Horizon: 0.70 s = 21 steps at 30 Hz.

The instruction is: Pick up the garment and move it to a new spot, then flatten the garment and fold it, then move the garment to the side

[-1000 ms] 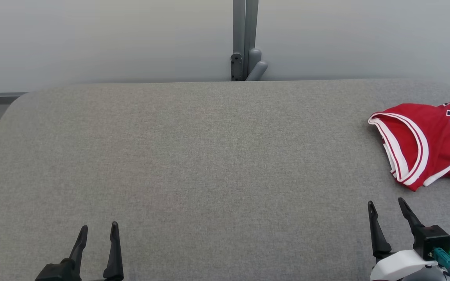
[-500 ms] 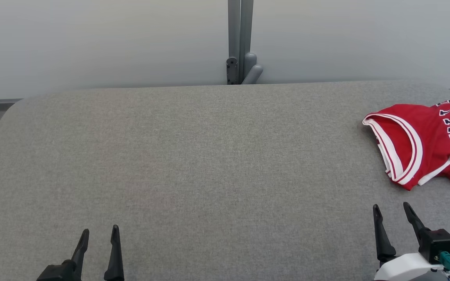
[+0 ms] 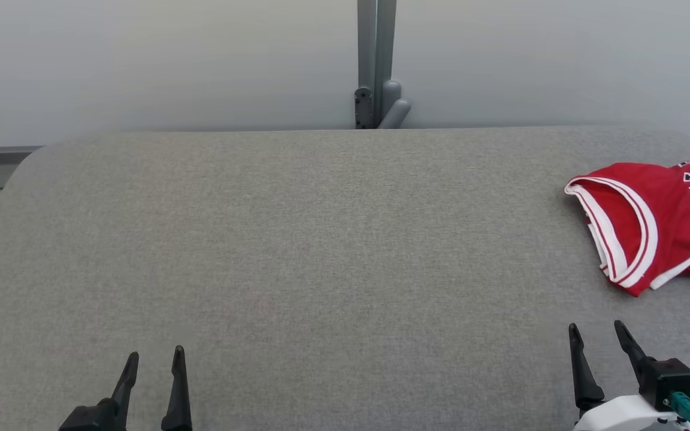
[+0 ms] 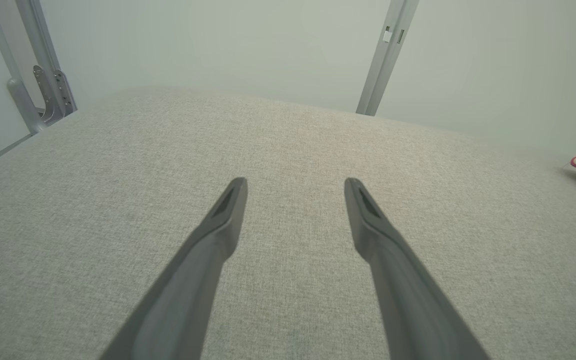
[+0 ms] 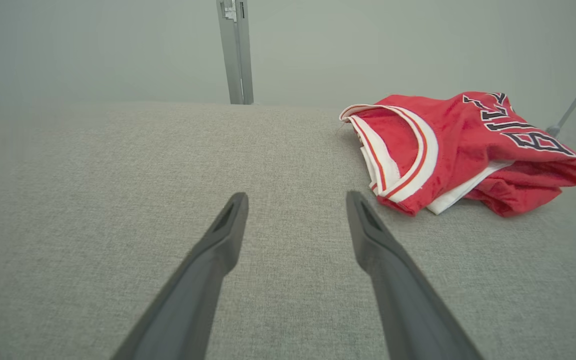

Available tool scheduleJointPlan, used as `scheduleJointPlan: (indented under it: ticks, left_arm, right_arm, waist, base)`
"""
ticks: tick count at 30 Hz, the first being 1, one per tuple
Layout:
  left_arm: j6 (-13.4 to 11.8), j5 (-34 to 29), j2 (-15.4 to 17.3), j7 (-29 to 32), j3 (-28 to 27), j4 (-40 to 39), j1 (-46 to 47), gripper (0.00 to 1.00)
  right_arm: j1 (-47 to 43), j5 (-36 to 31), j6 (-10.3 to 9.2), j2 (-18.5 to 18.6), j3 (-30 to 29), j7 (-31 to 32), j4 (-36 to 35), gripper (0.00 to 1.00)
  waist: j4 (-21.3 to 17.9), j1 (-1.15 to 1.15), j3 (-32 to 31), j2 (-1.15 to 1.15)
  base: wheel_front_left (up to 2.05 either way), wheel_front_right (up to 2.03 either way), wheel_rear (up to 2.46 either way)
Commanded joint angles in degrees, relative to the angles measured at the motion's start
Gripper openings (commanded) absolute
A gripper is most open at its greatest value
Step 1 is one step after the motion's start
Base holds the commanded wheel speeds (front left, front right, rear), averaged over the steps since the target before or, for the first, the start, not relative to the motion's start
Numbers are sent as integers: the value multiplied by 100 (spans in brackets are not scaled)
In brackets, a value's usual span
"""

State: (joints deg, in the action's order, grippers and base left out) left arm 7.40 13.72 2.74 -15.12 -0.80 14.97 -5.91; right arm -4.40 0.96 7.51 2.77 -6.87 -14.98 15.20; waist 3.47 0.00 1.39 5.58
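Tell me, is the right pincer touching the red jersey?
Apart. The right wrist view shows a strip of bare grey surface between the open right pincer and the red jersey; the head view agrees.

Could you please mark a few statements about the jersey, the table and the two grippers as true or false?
1. The red jersey with white trim lies at the right end of the grey fabric-covered table. True.
2. The right gripper is shut on the jersey. False: it is open, apart from the jersey, holding nothing.
3. The left gripper is open over bare fabric. True.
4. The jersey is spread flat. False: it lies bunched up.
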Motion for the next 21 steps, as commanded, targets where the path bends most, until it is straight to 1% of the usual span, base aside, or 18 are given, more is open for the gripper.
scheduleJointPlan:
  ticks: [1,5,6,11,17,18,21]
  left_arm:
    - [6,-34,30,1,-25,9,-57,100]
    - [14,20,28,1,58,32,-42,100]
    - [0,30,8,0,73,26,-20,0]
    - [-1,97,-22,24,87,244,-95,0]
    - [-32,635,-19,186,21,234,48,0]
    - [-56,844,-18,243,2,208,90,0]
    - [-80,1150,-16,324,-23,173,145,0]
  right_arm:
    - [-31,21,-5,11,3,-9,11,100]
    - [-28,-64,-5,11,66,-9,-29,100]
    - [3,-66,0,-3,69,1,-28,0]
    - [11,-30,3,-66,59,41,213,0]
    - [197,574,3,-60,-32,264,296,0]
    - [237,825,3,-58,-30,320,300,0]
    - [283,1196,2,-54,-10,388,289,0]
  waist:
    - [336,0,-80,1]
    - [335,0,-81,1]
    - [293,0,-50,0]
    - [303,0,-54,-1]
    - [276,0,-49,-11]
    - [265,0,-41,-9]
    - [249,0,-23,-3]
  base:
    - [0,0,0]
    - [0,0,0]
    - [0,0,0]
    - [0,0,0]
    - [0,0,0]
    - [0,0,0]
    - [0,0,0]
